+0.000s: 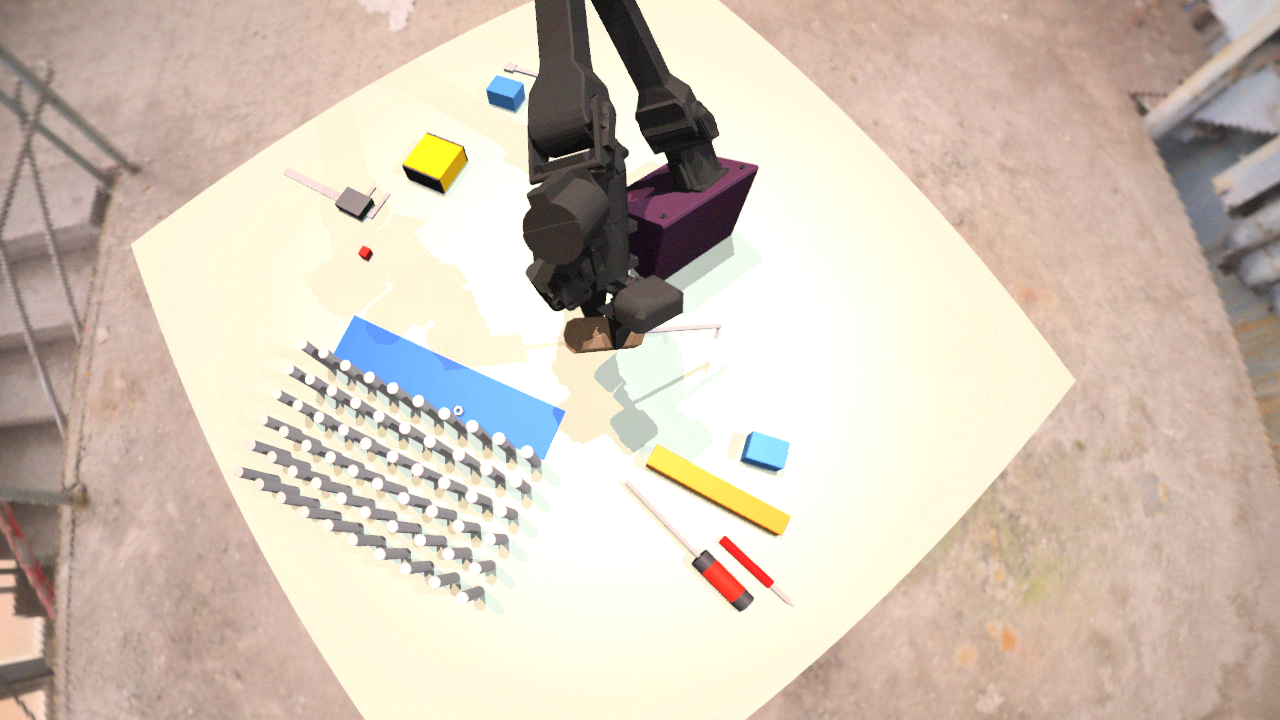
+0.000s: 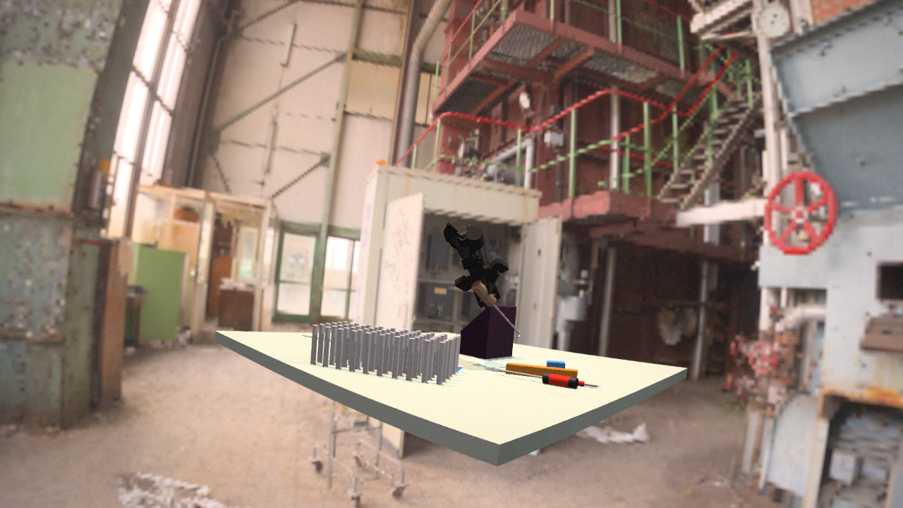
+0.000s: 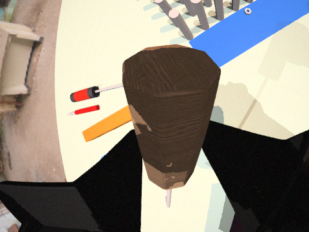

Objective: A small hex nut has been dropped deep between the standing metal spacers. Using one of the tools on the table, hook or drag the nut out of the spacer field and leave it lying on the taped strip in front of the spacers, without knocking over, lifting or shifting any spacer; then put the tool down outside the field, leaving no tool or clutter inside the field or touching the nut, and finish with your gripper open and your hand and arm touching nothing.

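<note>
My gripper (image 1: 614, 334) (image 3: 167, 130) is shut on the wooden handle of a hook tool (image 1: 588, 334) (image 2: 482, 292) (image 3: 170, 96). It holds the tool above the table, right of the strip in the top view. The thin shaft points right and ends in a small bent tip. The hex nut (image 1: 458, 410) (image 3: 247, 11) lies on the blue taped strip (image 1: 411, 367) (image 3: 225, 42), near its edge beside the front row of spacers. The metal spacers (image 2: 439, 363) (image 3: 181, 26) stand upright in several rows. Tool and gripper are apart from nut and spacers.
The purple arm base (image 1: 693, 214) is close behind the gripper. An orange bar (image 1: 716, 489), a blue block (image 1: 765, 451), a red-black screwdriver (image 1: 723, 580) and a small red screwdriver (image 1: 747, 562) lie at right. A yellow box (image 1: 434, 161), a caliper (image 1: 355, 203) and a red cube (image 1: 365, 253) lie at upper left.
</note>
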You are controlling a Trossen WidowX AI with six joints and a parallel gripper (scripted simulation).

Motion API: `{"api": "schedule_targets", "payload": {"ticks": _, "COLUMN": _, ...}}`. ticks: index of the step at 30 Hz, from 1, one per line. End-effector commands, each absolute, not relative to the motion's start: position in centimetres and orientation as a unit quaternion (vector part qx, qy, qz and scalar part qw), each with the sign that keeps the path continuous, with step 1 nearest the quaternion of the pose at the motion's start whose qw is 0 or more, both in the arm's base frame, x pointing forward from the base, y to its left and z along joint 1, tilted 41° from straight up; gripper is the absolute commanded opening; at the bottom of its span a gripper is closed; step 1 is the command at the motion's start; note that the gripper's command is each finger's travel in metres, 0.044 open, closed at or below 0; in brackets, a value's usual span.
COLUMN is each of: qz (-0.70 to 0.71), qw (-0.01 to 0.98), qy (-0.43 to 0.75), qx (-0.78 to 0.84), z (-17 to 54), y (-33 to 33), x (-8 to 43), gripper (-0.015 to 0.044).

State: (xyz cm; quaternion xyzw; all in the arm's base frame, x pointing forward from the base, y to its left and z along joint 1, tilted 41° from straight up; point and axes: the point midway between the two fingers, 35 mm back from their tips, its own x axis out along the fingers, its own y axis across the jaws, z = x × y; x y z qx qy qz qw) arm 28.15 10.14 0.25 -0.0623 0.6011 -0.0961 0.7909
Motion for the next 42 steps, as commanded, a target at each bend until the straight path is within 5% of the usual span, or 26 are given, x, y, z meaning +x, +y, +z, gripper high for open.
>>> {"api": "schedule_targets", "payload": {"ticks": 1, "qz": -0.041, "qw": 0.783, "qy": 0.610, "qx": -0.112, "z": -0.5, "y": 11.9, "x": 27.9, "gripper": 0.0000}}
{"api": "schedule_targets", "payload": {"ticks": 42, "qz": 0.388, "qw": 0.521, "qy": 0.526, "qx": -0.549, "z": -6.6, "y": 21.9, "x": 21.9, "gripper": 0.0000}}
